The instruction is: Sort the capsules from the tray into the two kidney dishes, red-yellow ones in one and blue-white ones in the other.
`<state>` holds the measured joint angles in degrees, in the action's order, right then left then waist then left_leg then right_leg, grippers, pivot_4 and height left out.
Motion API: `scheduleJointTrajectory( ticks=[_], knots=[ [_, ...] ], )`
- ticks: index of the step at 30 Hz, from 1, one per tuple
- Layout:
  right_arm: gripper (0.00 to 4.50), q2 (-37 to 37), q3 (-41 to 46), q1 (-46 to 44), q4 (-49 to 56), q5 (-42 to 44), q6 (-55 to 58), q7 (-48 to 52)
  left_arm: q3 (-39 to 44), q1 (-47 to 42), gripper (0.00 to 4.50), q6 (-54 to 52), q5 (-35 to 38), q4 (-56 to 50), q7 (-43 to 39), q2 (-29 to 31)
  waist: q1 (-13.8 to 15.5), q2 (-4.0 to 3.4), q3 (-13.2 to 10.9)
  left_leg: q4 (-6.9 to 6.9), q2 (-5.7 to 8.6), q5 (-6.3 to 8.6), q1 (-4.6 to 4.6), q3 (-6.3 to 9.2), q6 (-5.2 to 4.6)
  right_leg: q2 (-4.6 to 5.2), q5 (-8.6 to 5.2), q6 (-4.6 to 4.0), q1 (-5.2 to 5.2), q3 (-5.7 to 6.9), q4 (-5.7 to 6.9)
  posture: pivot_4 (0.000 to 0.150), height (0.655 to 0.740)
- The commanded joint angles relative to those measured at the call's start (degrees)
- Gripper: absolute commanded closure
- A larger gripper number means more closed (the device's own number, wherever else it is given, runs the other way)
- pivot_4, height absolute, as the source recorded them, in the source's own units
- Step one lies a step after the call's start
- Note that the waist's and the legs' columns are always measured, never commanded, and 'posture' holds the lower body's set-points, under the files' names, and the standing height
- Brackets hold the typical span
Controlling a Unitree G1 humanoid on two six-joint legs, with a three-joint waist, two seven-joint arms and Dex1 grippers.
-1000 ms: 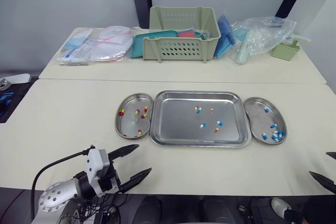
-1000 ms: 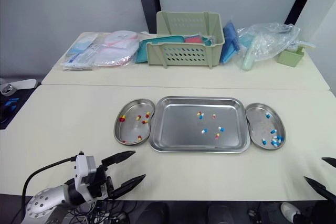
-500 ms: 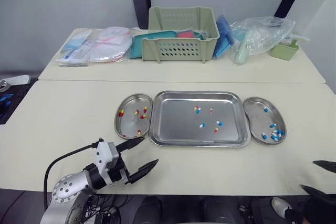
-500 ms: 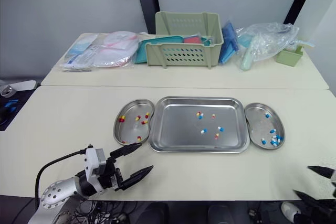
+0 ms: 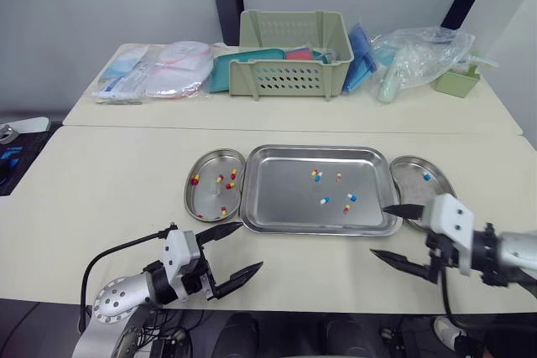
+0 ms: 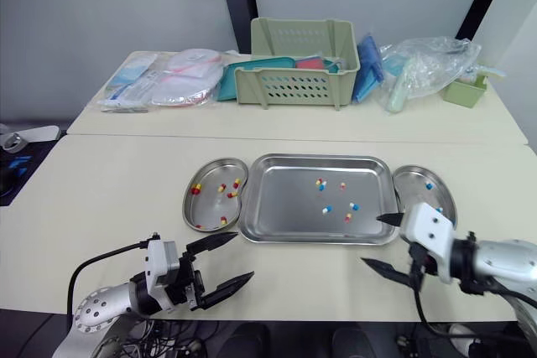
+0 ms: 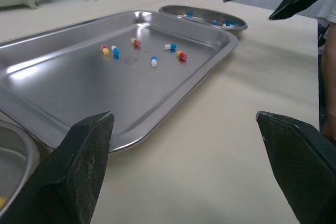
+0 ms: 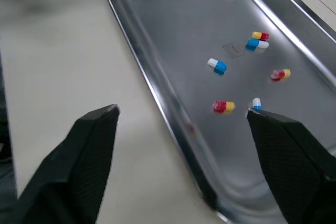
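Nearest the camera, the left pincer (image 5: 251, 245) is hovering low over the cream, matte worktop (image 5: 109, 199) with its two tapered black fingers spread wide, tips pointing toward the near left corner of the tray. The right pincer (image 5: 378, 230) is hanging by the tray's near right corner, also gaping wide, with nothing between its fingers. Just past them, the shiny steel tray (image 5: 277, 207) is sitting flat; it's rectangular with rounded corners and a rolled rim. Six glossy little capsules (image 5: 323, 201) are lying loose on the right half of its floor, three red-yellow and three blue-white. There's a faint stamped mark (image 8: 233, 50) in the middle of the tray, too small to read. The bean-shaped left kidney dish (image 5: 186, 194) is hugging the tray's left edge and holding red-yellow capsules, and the right kidney dish (image 5: 411, 175) on the other side is holding blue-white ones, partly hidden behind the right pincer. Farther back, a pale green plastic basket (image 5: 294, 56) with slotted sides is sitting between soft sealed packets (image 5: 155, 73) and a crinkly clear bag (image 5: 415, 52).
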<state>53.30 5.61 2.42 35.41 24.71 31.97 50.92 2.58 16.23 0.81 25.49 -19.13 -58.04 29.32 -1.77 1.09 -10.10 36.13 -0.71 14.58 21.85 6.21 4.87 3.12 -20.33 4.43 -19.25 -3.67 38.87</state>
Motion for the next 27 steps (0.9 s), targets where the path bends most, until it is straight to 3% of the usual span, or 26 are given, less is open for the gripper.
scheduleJointTrajectory(
  ticks=[1, 2, 6, 12, 27],
  knots=[
    [1.64, -0.8, -6.7, -8.2, -4.3, -3.7, -0.3, 0.7, -0.6, -0.1, 0.00, 0.8, 0.0, -1.8, 0.4, 0.2, 0.0, 0.00, 0.0, 0.00, 0.00, 0.00, 0.01, 0.00, 0.00, 0.00, 0.00, 0.00, -0.01, 0.00, 0.00, 0.150, 0.7400],
    [1.98, -1.0, -8.7, -10.7, -5.7, -4.4, -0.6, 1.7, -0.6, -0.2, 0.00, 0.8, 0.1, -1.8, 0.4, 0.2, 0.0, 0.00, 0.0, 0.00, 0.00, 0.00, 0.01, 0.01, 0.00, 0.00, 0.00, 0.00, -0.01, 0.01, 0.00, 0.150, 0.7400],
    [1.98, -4.2, -21.0, -23.3, -15.9, -11.8, -4.8, 7.3, -1.2, -0.8, 0.00, 0.8, -0.3, -1.7, 0.8, 0.0, -0.2, 0.03, 0.0, -0.01, -0.01, 0.00, 0.01, 0.02, 0.00, 0.00, 0.00, 0.00, -0.05, 0.02, 0.02, 0.150, 0.7400],
    [1.98, -10.4, -29.7, -35.4, -28.7, -18.7, -9.1, 11.6, -1.9, -1.1, 0.00, 1.0, -0.8, -1.6, 1.4, -0.1, -0.2, 0.01, -0.1, 0.00, -0.02, 0.00, 0.06, 0.04, 0.00, 0.00, 0.00, -0.01, -0.11, 0.03, 0.02, 0.150, 0.7400],
    [1.98, -16.3, -33.0, -45.8, -45.5, -24.3, -13.1, 21.5, -2.9, -1.3, 0.00, 1.3, -1.8, -1.4, 2.6, -0.1, -0.3, -0.03, -0.1, 0.00, -0.02, 0.00, 0.05, 0.07, 0.00, 0.01, 0.01, -0.01, -0.14, 0.05, 0.05, 0.150, 0.7400]
  ],
)
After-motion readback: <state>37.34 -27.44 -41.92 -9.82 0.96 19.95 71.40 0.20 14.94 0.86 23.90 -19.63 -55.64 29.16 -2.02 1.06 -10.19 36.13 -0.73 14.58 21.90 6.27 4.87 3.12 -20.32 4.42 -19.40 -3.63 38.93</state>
